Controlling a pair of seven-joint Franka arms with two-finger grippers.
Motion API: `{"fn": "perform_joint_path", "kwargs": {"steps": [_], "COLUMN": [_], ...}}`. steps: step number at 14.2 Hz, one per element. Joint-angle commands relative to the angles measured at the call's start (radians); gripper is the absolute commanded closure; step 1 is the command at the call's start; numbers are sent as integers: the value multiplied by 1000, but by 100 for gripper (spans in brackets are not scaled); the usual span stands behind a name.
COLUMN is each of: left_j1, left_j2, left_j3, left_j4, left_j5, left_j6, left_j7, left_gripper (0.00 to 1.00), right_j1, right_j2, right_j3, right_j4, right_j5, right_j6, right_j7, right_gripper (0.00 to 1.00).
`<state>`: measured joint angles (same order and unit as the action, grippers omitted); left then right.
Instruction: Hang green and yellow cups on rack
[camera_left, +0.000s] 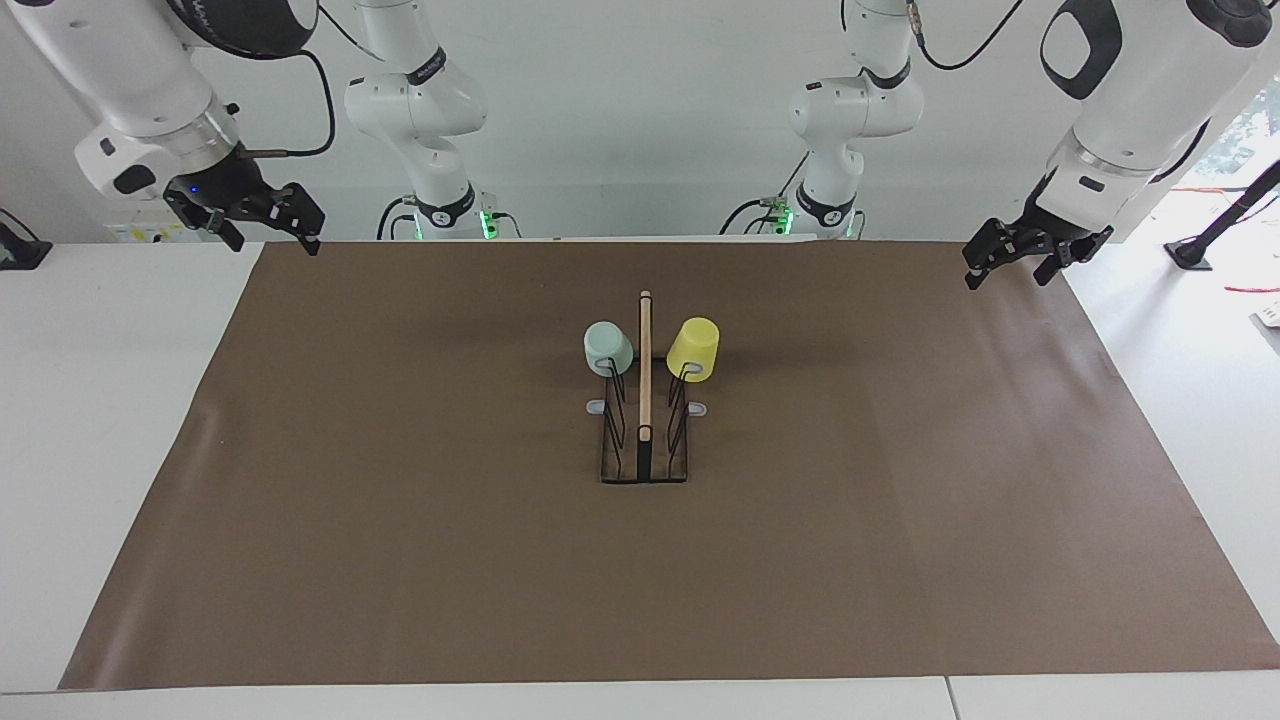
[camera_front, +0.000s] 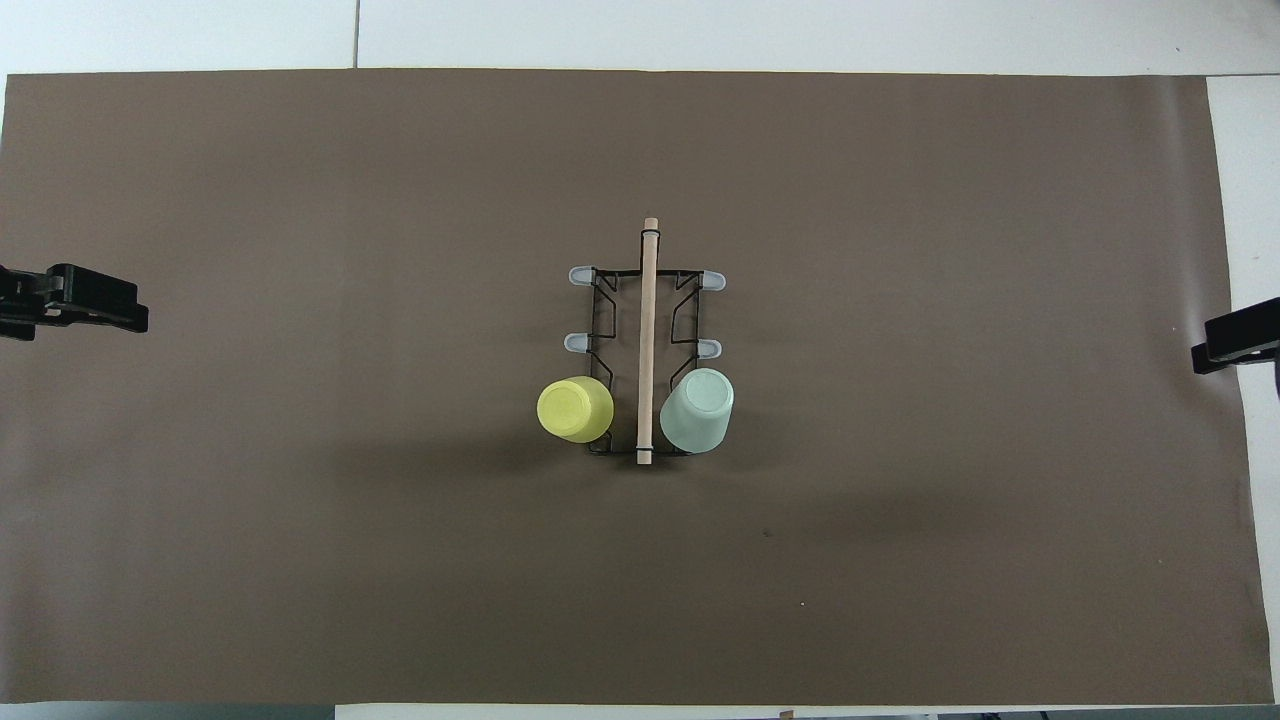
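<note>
brown paper (camera_left: 400, 560) covers most of the white bench (camera_left: 100, 450). both arms hang raised over the paper's side edges, about level with the rack, each holding nothing. the left gripper (camera_left: 1015, 262) is over the edge on the left arm's side, jaws apart. the right gripper (camera_left: 262, 222) is over the edge on the right arm's side, jaws apart too; in the overhead view only its tip shows at the frame's edge (camera_front: 1238, 336), as does the left one's (camera_front: 75, 300).

in the middle of the paper stands the rack (camera_left: 644, 440), its wooden bar (camera_front: 647, 340) running away from the robots. both cups hang mouth down on the pair of pegs nearest the robots: the yellow cup (camera_left: 693, 349) on the side toward the left arm, the green cup (camera_left: 607, 348) on the side toward the right arm, with the bar between them. the four pegs farther out are bare, grey tips showing (camera_front: 581, 274).
</note>
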<state>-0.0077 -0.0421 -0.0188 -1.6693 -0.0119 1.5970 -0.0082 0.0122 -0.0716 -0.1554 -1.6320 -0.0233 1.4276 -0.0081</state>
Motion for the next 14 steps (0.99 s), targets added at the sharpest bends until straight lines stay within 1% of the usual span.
{"fn": "perform_joint_path", "kwargs": {"steps": [1,2,4,6,14], "left_j1": [5,5,5,5,5], "left_j2": [-7,-7,-7,-7,-7], "left_j3": [-4,-4,-4,-4,-4], "left_j4": [-13,-13,-13,-13,-13], "left_j5": [18,18,18,18,18], "left_j6": [6,6,6,6,6], "left_j7": [5,5,5,5,5], "left_gripper": [0,0,0,0,0], "right_j1": [-5,-2,-1,-1,-3], "right_j2": [-30,-30,-30,-27,-20], "right_j3": [-16,-15,-12,23,33], "right_j4": [-32,-34,-39,-34,-28], "right_j5": [13,13,10,2,2], "right_j6": [27,33,88,85,86], "right_j7": [0,-3,-18,-23,-27], "right_gripper": [0,0,0,0,0]}}
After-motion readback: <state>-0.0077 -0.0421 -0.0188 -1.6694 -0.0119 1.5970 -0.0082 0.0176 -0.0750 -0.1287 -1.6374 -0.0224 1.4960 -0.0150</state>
